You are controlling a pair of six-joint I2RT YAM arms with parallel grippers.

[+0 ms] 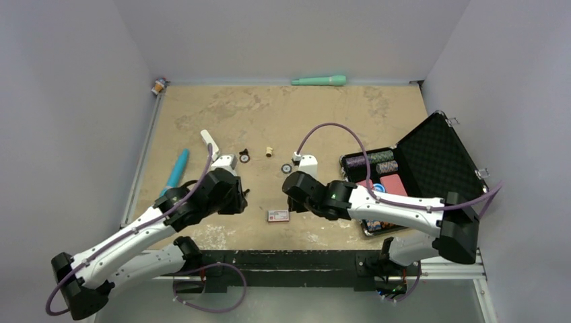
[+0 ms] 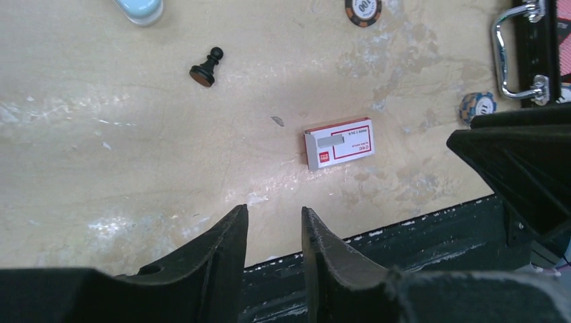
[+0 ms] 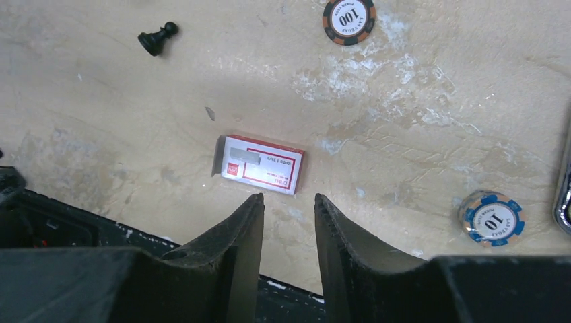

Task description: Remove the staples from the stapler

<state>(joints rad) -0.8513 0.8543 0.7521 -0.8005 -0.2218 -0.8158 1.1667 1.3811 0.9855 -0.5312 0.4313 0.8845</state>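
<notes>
One small red-and-white labelled box [image 1: 277,215] lies on the counter [image 1: 323,121] in the overhead view; the staples are too small to make out there. In the left wrist view, the left pincer [image 2: 273,214] stands apart and empty. The staples [image 2: 330,140] lie on that box, ahead and to its right. In the right wrist view, the right pincer [image 3: 288,200] is apart and empty, with the box and staples just ahead, slightly left.

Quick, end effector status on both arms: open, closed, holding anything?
Left end effector: open, holding nothing.
Right end effector: open, holding nothing.
</notes>
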